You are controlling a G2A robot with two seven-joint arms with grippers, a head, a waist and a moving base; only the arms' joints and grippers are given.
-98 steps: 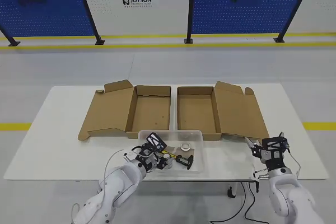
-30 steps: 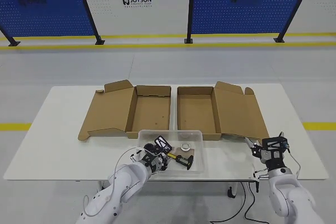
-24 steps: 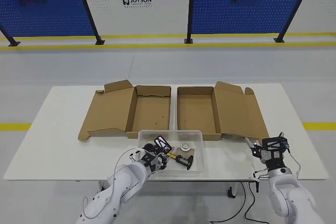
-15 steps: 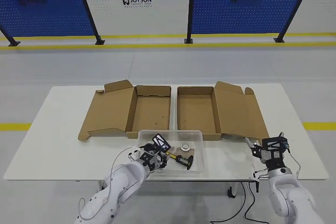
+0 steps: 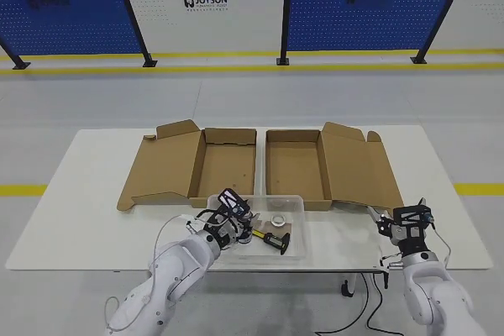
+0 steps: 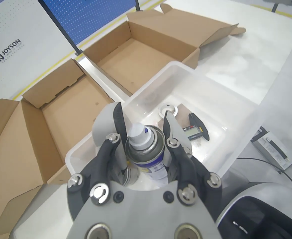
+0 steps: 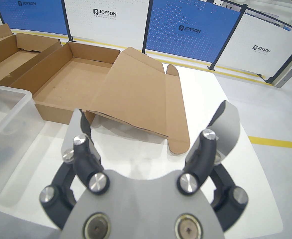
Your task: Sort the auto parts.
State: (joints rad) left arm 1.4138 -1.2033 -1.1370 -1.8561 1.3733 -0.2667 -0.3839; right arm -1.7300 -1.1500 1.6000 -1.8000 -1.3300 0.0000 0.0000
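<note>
While your left jaws pinch the spray can (image 6: 146, 148) over the bin (image 6: 225, 118), your right jaws stand spread.

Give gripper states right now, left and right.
Left gripper: closed on the spray can.
Right gripper: open, holding nothing.

We see bright, even light, soft shadow under the box flap (image 7: 141, 95), glare on the table (image 6: 248, 50), 2 wrist views bowed.

top: overhead, facing down at table (image 5: 84, 181) | wrists: low, close, facing boxes (image 6: 141, 58) | shared: bin (image 6: 223, 105), boxes
</note>
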